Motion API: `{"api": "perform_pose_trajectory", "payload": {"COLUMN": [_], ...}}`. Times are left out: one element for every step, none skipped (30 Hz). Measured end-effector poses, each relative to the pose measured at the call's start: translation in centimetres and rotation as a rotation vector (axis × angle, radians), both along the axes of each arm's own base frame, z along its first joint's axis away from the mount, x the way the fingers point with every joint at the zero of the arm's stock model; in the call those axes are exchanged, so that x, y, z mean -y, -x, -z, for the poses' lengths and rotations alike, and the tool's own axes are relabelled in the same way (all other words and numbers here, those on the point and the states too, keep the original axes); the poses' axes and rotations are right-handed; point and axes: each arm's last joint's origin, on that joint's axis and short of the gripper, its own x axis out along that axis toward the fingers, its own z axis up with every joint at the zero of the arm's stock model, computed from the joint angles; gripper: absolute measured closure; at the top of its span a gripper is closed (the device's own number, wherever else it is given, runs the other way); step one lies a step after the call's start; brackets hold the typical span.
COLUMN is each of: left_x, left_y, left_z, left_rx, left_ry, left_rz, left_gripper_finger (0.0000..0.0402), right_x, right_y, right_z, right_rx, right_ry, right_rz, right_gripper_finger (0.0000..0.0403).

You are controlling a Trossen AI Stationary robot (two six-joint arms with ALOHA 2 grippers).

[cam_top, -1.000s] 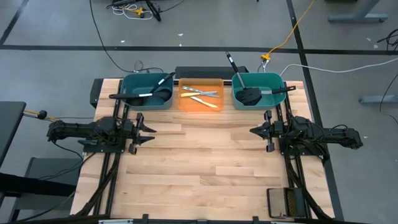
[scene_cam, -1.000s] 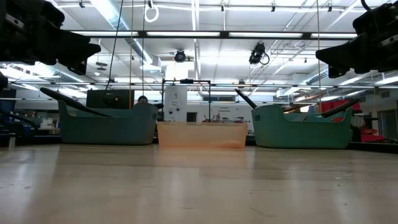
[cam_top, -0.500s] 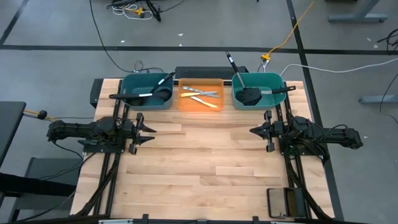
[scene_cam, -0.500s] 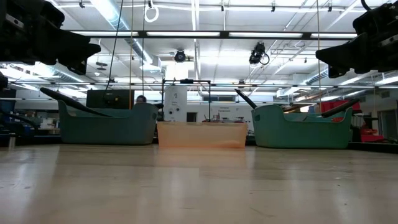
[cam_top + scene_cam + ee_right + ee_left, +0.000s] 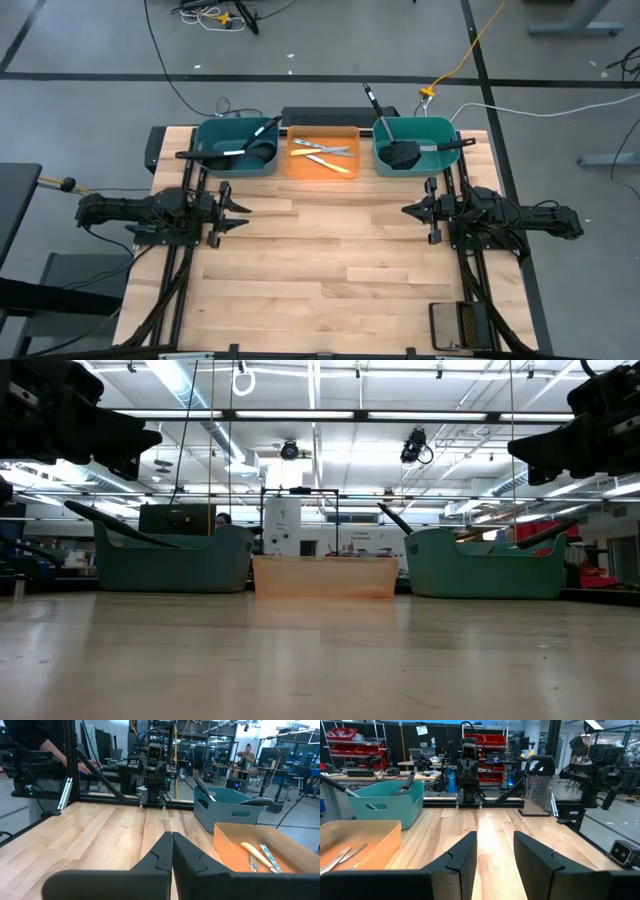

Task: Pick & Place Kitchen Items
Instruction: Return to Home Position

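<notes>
The kitchen items lie in three bins along the table's far edge. Black ladles (image 5: 232, 153) rest in the left teal bin (image 5: 204, 135), their handles leaning over its rim. Knives (image 5: 325, 155), two of them yellow-handled, lie flat in the orange bin (image 5: 296, 168). Black spatulas (image 5: 402, 153) sit in the right teal bin (image 5: 446, 130), one handle (image 5: 374, 103) sticking up past the far rim. My left gripper (image 5: 243, 211) hovers level at the table's left, open (image 5: 495, 855) and with nothing in it. My right gripper (image 5: 406, 211) hovers level at the right, shut (image 5: 172, 851) on nothing.
A metal box grater (image 5: 460, 325) lies near the table's near right corner and shows upright in the left wrist view (image 5: 538, 794). Bare wooden tabletop (image 5: 325, 255) spreads between the two arms. Cables and room floor lie beyond the far edge.
</notes>
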Motion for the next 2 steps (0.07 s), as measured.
{"api": "perform_pose_trajectory", "payload": {"left_x": [0.0,0.0], "left_y": [0.0,0.0], "left_z": [0.0,0.0], "left_rx": [0.0,0.0], "left_ry": [0.001,0.005], "left_rz": [0.0,0.0], "left_gripper_finger": [0.0268,0.0268], "right_x": [0.0,0.0], "right_y": [0.0,0.0], "right_z": [0.0,0.0], "right_rx": [0.0,0.0], "right_ry": [0.0,0.0], "right_rz": [0.0,0.0], "right_gripper_finger": [0.0396,0.0396]}}
